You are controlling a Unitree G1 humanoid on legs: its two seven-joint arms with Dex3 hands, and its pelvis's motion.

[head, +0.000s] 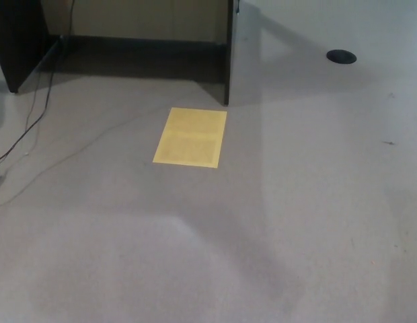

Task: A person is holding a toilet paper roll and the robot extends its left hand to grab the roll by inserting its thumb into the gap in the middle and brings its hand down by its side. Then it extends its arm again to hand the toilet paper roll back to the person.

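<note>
Neither of my hands shows in the head view, and no toilet paper roll or person is in sight. The picture holds mostly grey carpet floor (276,222) seen from above.
A yellow sheet (190,137) lies flat on the carpet. Behind it stands a dark desk with a side panel (227,54) and a left leg (17,40). Thin cables (27,131) trail across the floor at the left. A round black floor cap (341,56) sits at the upper right.
</note>
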